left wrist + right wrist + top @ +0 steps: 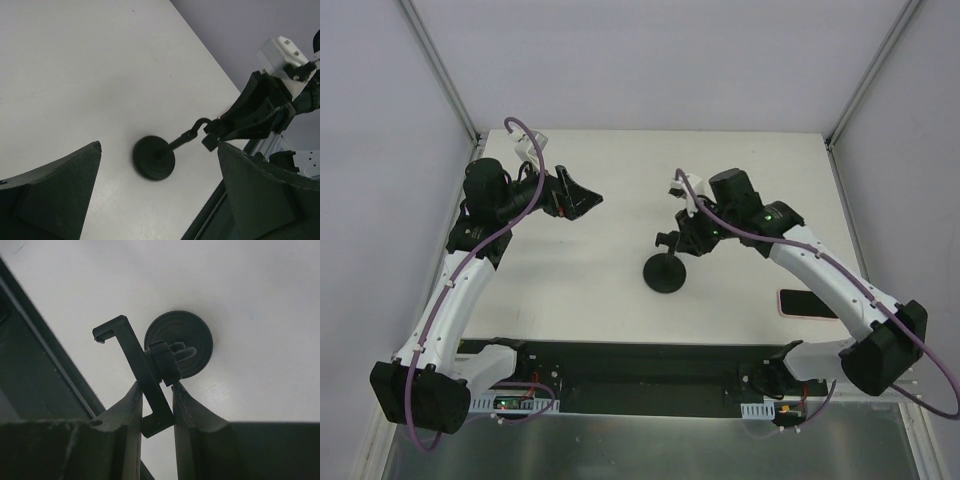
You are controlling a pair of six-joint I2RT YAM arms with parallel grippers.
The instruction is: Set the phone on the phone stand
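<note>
Right end effector (156,390) astride phone stand (181,339)

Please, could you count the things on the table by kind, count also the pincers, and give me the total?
Phone: 1
Phone stand: 1
Pincers: 2, the left pincer and the right pincer
Total: 4

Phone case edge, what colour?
Pale pink, framing the black screen of the phone; it shows best in the top external view.
</note>
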